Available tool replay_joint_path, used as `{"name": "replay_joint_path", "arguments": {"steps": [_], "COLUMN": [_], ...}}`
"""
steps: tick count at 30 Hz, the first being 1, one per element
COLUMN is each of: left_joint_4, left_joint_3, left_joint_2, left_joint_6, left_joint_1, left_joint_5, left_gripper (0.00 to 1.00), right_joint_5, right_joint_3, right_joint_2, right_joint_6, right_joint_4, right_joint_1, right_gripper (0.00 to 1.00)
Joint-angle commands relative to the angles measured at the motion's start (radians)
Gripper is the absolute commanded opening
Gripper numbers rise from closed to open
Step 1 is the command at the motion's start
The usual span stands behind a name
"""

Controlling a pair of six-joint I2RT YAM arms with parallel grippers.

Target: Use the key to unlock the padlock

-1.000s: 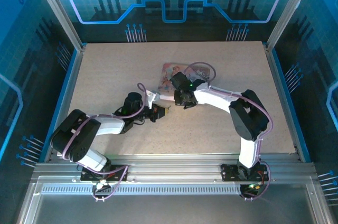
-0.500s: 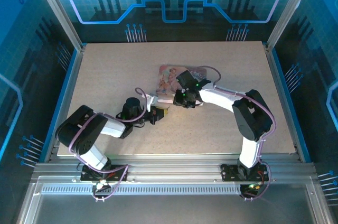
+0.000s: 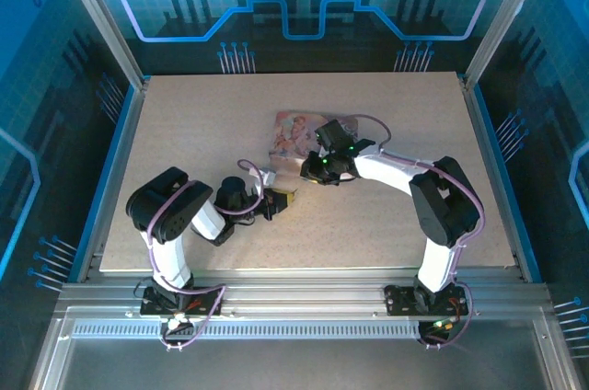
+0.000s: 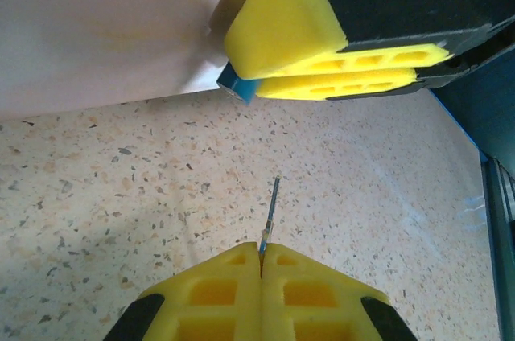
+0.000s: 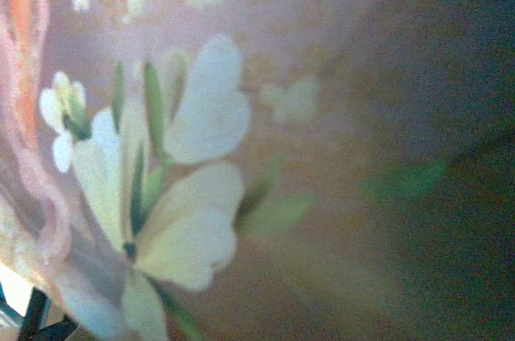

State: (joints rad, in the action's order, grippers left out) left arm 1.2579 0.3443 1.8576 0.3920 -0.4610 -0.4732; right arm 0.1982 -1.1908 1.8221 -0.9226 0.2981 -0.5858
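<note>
As viewed from the left wrist, the left pincer (image 4: 261, 251) is pinched together on the thin silvery metal key (image 4: 273, 204), blade jutting ahead of its tips. Beyond that blade, apart from it, the right pincer (image 4: 245, 67) is clamped on the small blue-bodied padlock (image 4: 236, 84). The right wrist camera faces the pink illustrated box (image 5: 201, 156) at close range, flower print blurred; its contents cannot be told.

Seen from above, light falls evenly on the table (image 3: 184, 132), with a blue glow around it and soft shadows under both arms. Ahead of the left gripper (image 4: 261, 251), the key (image 4: 272, 211) and padlock (image 4: 237, 84) are sharp, while the pink box (image 4: 96, 27) beyond them is washed out. The right wrist view is blurred and darkens toward its right side.
</note>
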Motion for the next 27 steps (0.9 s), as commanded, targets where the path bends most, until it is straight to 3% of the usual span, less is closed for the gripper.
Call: {"name": "replay_joint_path", "arguments": {"steps": [1, 17, 27], "left_joint_4": [0.086, 0.141, 0.142], "left_joint_3": [0.007, 0.04, 0.057], "left_joint_2": [0.002, -0.005, -0.033], "left_joint_6": [0.007, 0.022, 0.015], "left_joint_1": [-0.004, 0.068, 0.076], "left_joint_5": [-0.045, -0.161, -0.173], "left_gripper": [0.0, 0.0, 0.0], "right_joint_5": [0.112, 0.297, 0.358], "right_joint_3": [0.011, -0.028, -0.039], "right_joint_2": [-0.046, -0.109, -0.14], "right_joint_6": [0.011, 0.033, 0.031], "right_joint_4": [-0.046, 0.006, 0.026], "right_joint_1": [0.006, 0.067, 0.081], "right_gripper": [0.05, 0.05, 0.05]}}
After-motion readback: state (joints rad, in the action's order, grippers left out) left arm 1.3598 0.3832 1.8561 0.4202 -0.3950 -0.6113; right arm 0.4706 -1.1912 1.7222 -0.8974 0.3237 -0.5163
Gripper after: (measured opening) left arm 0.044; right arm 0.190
